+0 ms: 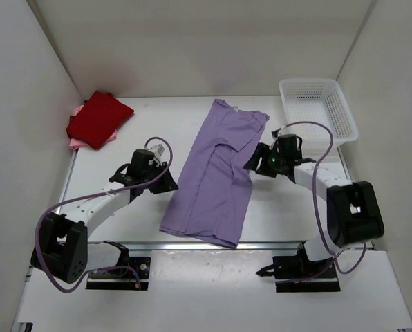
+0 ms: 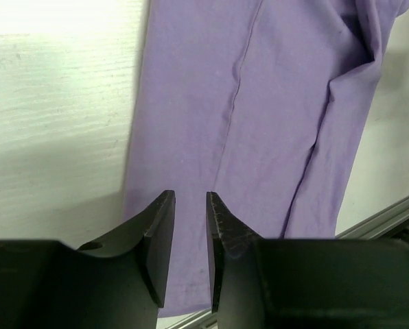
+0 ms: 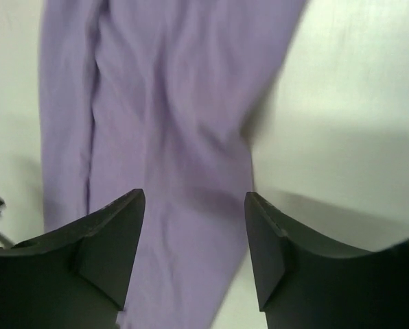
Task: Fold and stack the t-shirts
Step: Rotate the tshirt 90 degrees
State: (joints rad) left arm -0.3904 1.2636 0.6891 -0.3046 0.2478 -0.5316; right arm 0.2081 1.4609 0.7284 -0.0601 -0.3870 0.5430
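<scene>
The lavender-purple cloth t-shirt (image 1: 216, 173) lies folded lengthwise mid-frame, the right gripper (image 3: 194, 199) gaping empty and the left gripper (image 2: 189, 199) barely parted and empty, so a crosswise fold likely comes next.

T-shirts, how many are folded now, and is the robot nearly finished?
Two look done: the red shirt lies folded on the pink shirt in the far left corner. The purple shirt is being worked on: a long strip in the middle, with the left gripper and right gripper beside it, both open, holding nothing. Still left: folding it shorter and stacking it on the pile.
</scene>
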